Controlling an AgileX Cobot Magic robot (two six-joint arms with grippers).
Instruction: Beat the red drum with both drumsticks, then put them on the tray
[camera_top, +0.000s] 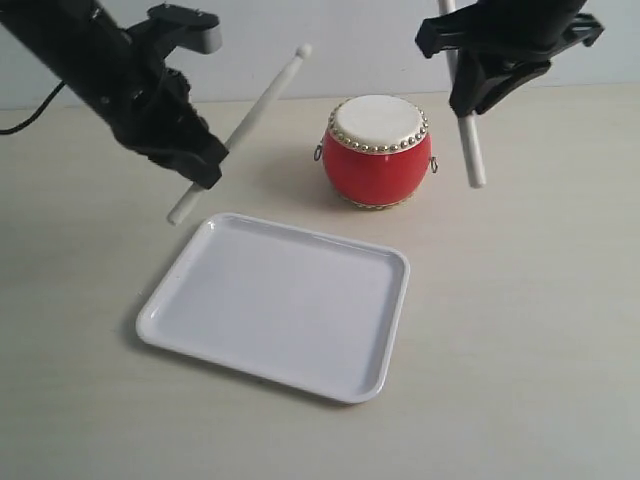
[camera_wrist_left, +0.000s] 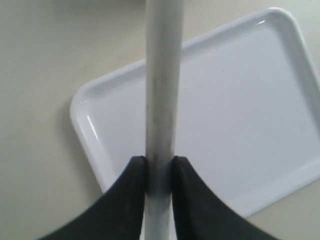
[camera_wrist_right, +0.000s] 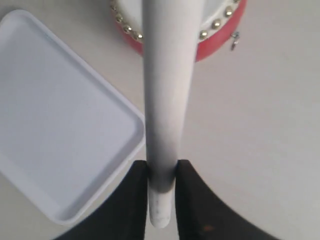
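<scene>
The red drum (camera_top: 377, 150) with its cream skin stands on the table behind the white tray (camera_top: 280, 300). My left gripper (camera_top: 205, 160) is shut on one pale drumstick (camera_top: 262, 105), held aslant in the air left of the drum, tip up toward it. In the left wrist view that drumstick (camera_wrist_left: 162, 90) runs between the dark fingers (camera_wrist_left: 132, 185) above the tray (camera_wrist_left: 240, 115). My right gripper (camera_top: 470, 95) is shut on the other drumstick (camera_top: 470, 150), hanging near upright just right of the drum. In the right wrist view this drumstick (camera_wrist_right: 167, 90) crosses the drum (camera_wrist_right: 220, 35) and the tray (camera_wrist_right: 60, 120) lies beside it.
The pale tabletop (camera_top: 520, 330) stretches around the tray and drum. A black cable (camera_top: 30, 115) trails at the far left edge. Both black arms reach in from the upper corners.
</scene>
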